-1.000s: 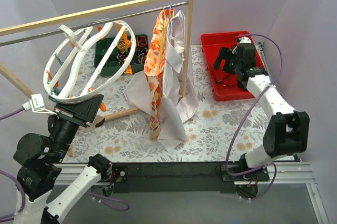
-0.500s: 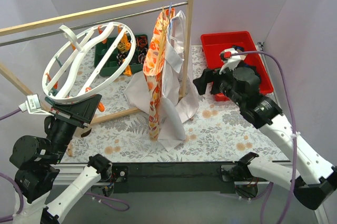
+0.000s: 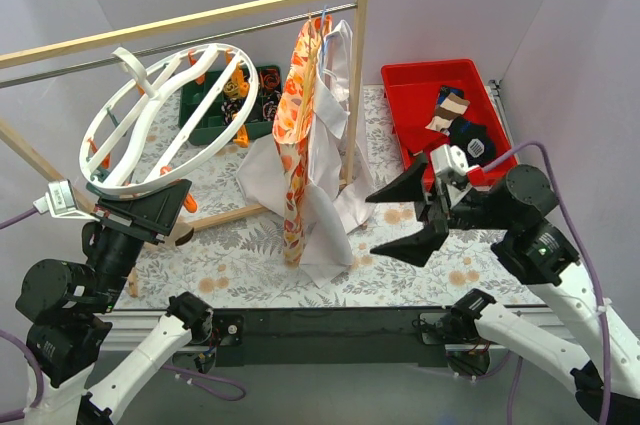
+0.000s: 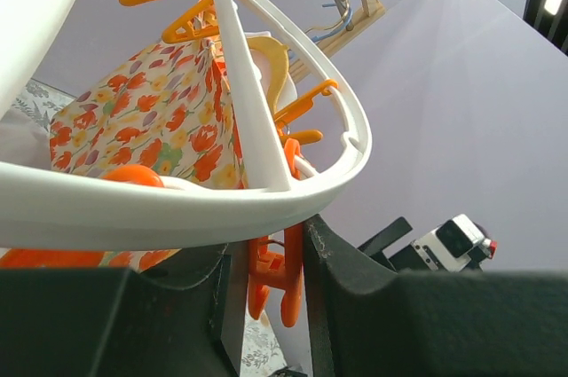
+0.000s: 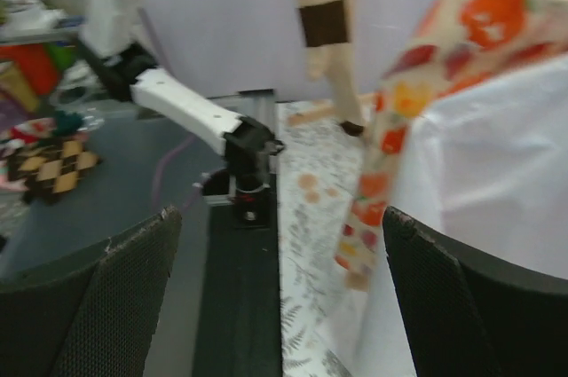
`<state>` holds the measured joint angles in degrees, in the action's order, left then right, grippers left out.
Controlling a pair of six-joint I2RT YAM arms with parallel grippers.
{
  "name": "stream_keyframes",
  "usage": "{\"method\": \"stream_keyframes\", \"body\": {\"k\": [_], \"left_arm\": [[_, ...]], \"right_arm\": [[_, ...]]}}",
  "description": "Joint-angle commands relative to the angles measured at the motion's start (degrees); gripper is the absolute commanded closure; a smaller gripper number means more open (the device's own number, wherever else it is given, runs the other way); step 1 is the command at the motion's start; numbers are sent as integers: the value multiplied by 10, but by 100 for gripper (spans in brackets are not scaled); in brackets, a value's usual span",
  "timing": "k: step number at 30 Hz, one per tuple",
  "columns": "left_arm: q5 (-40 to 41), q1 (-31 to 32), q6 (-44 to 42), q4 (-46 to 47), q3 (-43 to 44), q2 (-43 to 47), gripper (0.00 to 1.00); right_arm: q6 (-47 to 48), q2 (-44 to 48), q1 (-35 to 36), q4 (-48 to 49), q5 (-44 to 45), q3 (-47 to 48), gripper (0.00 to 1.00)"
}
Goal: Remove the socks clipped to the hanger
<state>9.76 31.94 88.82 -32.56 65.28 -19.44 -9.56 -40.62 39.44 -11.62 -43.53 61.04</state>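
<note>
Top external, red bin (image 3: 428, 69): far right of the table (image 3: 230, 245); holds socks (image 3: 458, 123), one tan-and-brown, one black with blue and white marks.
Green bin (image 3: 270, 95): far left, behind the hanger (image 3: 148, 88); red and black pieces inside, too hidden to name.
Hanger: raised and tilted at the left.
Left gripper (image 3: 140, 195): clamped on the hanger's near rim.
Right gripper (image 3: 370, 224): jaws spread wide, empty, near the red bin.
Clipped sock (image 5: 324, 18): tan-and-brown, hanging, blurred in the right wrist view.

2 white-and-black arms (image 3: 545, 245), purple cables (image 3: 530, 143)
</note>
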Motion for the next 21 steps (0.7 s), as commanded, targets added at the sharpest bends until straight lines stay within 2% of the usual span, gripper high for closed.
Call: {"method": "stream_keyframes", "body": {"k": [1,5,7,10,12,15,21], "left_arm": [[0,-4,9,4,6,-2,100],[1,-4,15,5,6,-2,100],[2,-4,14,5,8,-3,100],[6,-4,15,5,6,0,100],[7,-4,17,5,8,1,100],[8,-4,20,4,7,2,100],[6,-4,51,10,5,5,100]], "right_arm": [[-100,-16,41,211,-185,-49,2],[-89,-59,119,233,-128,-22,2],[-59,-102,192,215,-89,1,2],[21,-180,304,140,-2,62,2],[54,-234,369,122,88,81,2],[81,-302,414,124,183,105,2],[94,-427,434,146,351,156,2]]}}
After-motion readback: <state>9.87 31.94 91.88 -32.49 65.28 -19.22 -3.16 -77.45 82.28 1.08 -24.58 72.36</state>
